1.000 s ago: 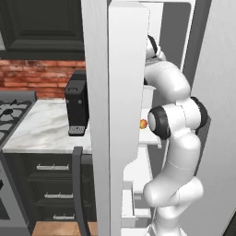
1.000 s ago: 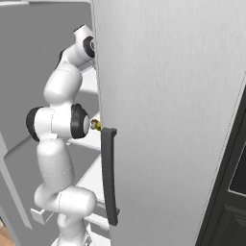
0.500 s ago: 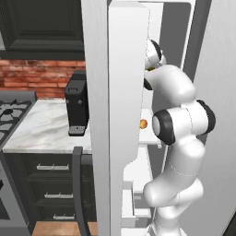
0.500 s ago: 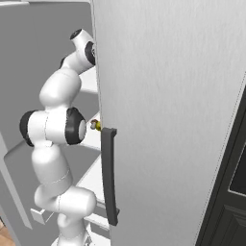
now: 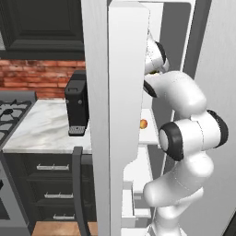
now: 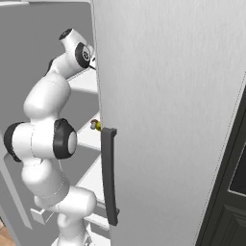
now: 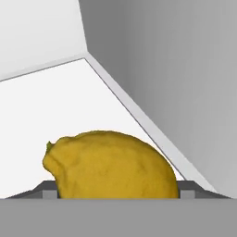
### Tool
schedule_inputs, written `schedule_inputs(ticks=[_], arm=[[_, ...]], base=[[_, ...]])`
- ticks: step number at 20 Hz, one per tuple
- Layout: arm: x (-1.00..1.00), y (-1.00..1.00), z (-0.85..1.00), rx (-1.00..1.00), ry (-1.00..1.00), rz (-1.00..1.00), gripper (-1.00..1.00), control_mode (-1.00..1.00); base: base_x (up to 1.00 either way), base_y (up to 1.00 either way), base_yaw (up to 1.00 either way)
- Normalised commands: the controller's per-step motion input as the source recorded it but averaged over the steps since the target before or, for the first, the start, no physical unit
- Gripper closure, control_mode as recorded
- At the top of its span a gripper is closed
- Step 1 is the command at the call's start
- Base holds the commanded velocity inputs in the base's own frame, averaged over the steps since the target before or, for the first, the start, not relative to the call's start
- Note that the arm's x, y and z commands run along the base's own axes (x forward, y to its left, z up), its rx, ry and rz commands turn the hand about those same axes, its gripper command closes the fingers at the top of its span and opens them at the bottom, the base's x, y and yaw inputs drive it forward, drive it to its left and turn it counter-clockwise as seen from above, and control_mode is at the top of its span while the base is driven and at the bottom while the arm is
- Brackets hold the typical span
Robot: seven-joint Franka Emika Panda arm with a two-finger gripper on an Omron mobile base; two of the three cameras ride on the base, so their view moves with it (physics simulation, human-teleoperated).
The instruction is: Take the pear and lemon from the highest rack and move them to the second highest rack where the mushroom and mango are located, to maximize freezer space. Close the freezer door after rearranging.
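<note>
A bumpy yellow lemon (image 7: 111,164) is held in my gripper over the white top rack (image 7: 55,102) of the freezer, near the right inner wall (image 7: 176,69). My gripper (image 7: 115,192) is closed on it, with one grey fingertip (image 7: 50,190) on each side of the lemon at its base. The arm's wrist (image 5: 154,55) reaches into the freezer's upper part behind the open freezer door (image 5: 124,115). A small orange mango (image 5: 143,123) sits on the rack below, also seen as a yellow speck, the mango (image 6: 97,125). From the right, the freezer door (image 6: 168,96) shows its dark bar handle (image 6: 109,178). The pear is hidden.
A black coffee machine (image 5: 77,108) stands on the marble counter (image 5: 37,131) left of the freezer, with a stove (image 5: 9,110) further left and dark drawers (image 5: 50,184) below. A dark cabinet (image 6: 230,192) stands to the right of the door.
The elbow joint has swung outward and lower while the wrist has stayed at about the same height in the top of the freezer. The door and the mango have stayed put.
</note>
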Motion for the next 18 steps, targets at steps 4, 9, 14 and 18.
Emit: schedule_inputs(ticks=[4,9,14,18], arm=[[-0.74,0.07,0.04,0.04,-0.04,0.05,1.0,-1.0],[-0.9,0.01,0.0,0.03,-0.01,0.19,1.0,-1.0],[-0.97,0.0,-0.11,0.04,0.0,0.32,1.0,-1.0],[-0.89,0.01,-0.31,0.01,0.02,0.4,1.0,-1.0]], base=[[0.0,0.0,0.0],[0.0,0.0,0.0],[0.0,0.0,0.0],[0.0,0.0,0.0]])
